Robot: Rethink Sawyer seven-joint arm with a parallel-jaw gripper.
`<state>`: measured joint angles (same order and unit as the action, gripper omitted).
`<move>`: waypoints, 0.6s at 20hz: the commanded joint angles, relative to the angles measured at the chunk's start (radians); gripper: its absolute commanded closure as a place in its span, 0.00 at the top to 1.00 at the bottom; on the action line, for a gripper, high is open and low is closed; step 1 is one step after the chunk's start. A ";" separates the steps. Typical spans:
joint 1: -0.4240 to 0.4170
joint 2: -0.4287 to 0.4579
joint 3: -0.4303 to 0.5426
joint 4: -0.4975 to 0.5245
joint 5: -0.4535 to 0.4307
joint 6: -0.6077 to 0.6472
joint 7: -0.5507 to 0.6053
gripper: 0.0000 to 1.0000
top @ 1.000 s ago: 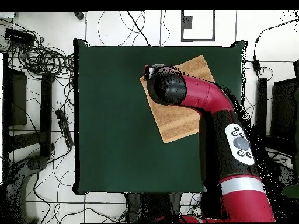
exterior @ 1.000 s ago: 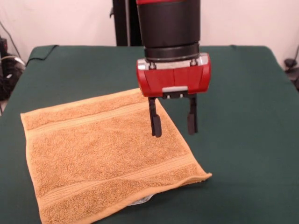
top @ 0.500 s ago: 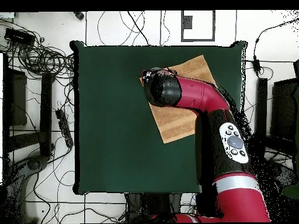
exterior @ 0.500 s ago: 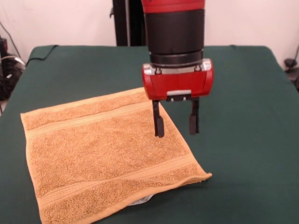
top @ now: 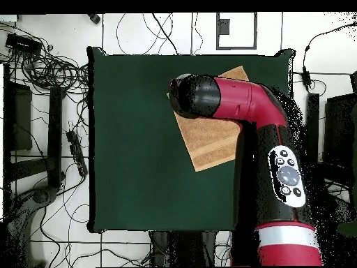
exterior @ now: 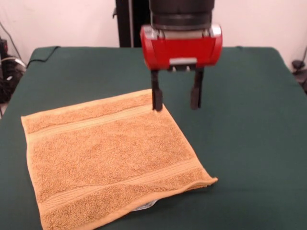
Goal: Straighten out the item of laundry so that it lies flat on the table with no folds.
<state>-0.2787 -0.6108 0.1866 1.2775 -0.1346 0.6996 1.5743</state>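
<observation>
Lying nearly flat on the table [exterior: 249, 96], the soft, floppy towel [exterior: 110, 153] looks light; pinch a corner. The gripper [exterior: 175, 99] hangs above, fingers apart, empty.

Wall: plain pale wall [exterior: 72, 21] across the top of the front view.
Post: dark upright post [exterior: 127, 24] at top centre of the front view, against the wall.
Floor: white tiled floor [top: 49, 230] with dark grout lines, around all sides in the overhead view.
Cables: tangled black cables [top: 49, 66] at upper left of the overhead view; more run along the top edge.
Equipment: dark equipment [top: 17, 115] at the left edge of the overhead view; dark units [top: 342, 125] at the right edge.
Light: even, soft.
</observation>
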 commanded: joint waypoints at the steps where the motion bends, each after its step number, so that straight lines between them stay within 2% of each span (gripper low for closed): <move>1: 0.003 -0.032 0.037 -0.125 -0.033 0.281 -0.072 1.00; 4: -0.020 -0.010 0.054 -0.183 -0.039 0.324 -0.094 1.00; 7: -0.046 0.065 0.083 -0.202 -0.045 0.275 -0.117 1.00; 10: -0.071 0.127 0.119 -0.168 -0.025 0.231 -0.132 1.00; 12: -0.079 0.124 0.125 -0.142 -0.016 0.218 -0.124 1.00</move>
<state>-0.3408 -0.6175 0.1917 1.0854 -0.1395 0.8958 1.5743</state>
